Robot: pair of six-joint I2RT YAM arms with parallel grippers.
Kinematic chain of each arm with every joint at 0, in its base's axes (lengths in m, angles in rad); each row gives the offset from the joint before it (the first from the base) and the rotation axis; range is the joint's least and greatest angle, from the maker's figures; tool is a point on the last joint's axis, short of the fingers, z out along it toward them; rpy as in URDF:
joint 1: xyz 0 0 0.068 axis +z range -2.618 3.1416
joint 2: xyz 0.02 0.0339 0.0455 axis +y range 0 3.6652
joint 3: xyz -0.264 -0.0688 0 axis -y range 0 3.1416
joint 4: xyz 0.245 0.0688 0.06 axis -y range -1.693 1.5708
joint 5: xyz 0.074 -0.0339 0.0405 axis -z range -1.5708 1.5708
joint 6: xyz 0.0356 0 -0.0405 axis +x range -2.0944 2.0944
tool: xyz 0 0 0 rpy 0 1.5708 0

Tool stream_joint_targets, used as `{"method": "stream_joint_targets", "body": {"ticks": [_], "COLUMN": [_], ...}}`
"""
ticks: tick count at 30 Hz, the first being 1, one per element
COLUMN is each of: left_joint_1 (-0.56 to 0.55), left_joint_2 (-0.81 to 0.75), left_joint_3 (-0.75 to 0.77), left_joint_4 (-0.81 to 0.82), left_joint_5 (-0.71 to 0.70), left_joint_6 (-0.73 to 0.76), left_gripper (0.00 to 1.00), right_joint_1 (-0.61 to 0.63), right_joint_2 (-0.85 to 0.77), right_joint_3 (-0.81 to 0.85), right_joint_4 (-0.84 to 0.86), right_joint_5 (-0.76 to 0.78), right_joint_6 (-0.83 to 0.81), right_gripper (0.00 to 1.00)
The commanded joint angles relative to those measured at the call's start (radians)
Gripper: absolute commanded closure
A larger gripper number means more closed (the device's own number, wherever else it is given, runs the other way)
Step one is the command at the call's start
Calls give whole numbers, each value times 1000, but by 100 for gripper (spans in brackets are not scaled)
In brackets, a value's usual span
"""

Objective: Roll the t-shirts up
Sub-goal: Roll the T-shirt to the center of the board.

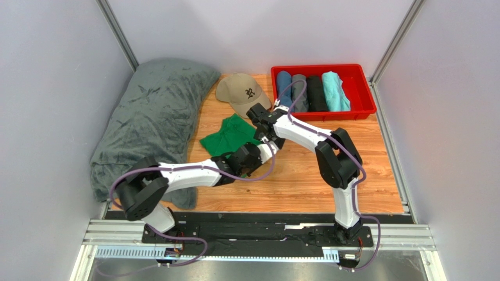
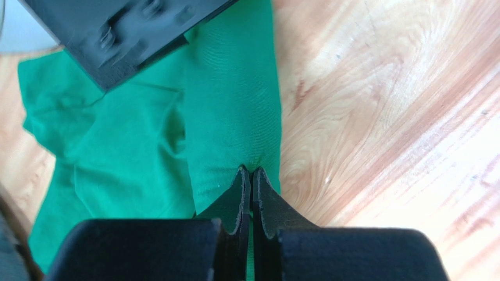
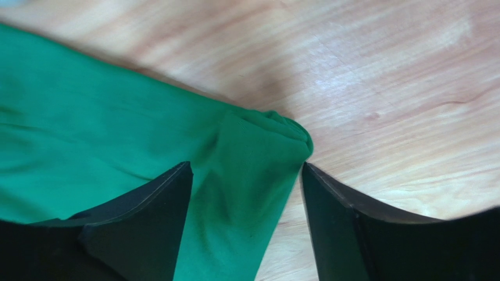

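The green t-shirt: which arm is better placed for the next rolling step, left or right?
Probably left. The left gripper is shut on the edge of the green t-shirt, cloth puckering at its tips; the right gripper stands open around a folded corner, holding nothing.

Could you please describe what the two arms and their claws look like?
Both the left arm and the right arm have smooth white shells with bulky black joints, and a thin purple cable runs loosely along each. The left claw and the right claw each have two matte black fingers that taper to thin, wedge-shaped tips. No markings are visible.
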Motion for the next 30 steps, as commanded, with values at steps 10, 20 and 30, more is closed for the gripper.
{"method": "stream_joint_targets", "body": {"ticks": [10,20,30], "left_joint_1": [248,411,465], "left_joint_2": [-102,-13,42], "left_joint_3": [-53,-16,24], "left_joint_4": [-82,-172,-217], "left_joint_5": [514,715,763], "left_joint_6": [-305,-509,-546], "left_gripper": [100,100,100], "right_joint_1": [-44,56,162], "right_joint_2": [-338,-430,-525], "right_joint_3": [-225,-487,-702], "right_joint_4": [388,503,773], "right_joint_5": [-15,25,115], "right_joint_6": [17,118,152], "right_gripper": [21,23,24]}}
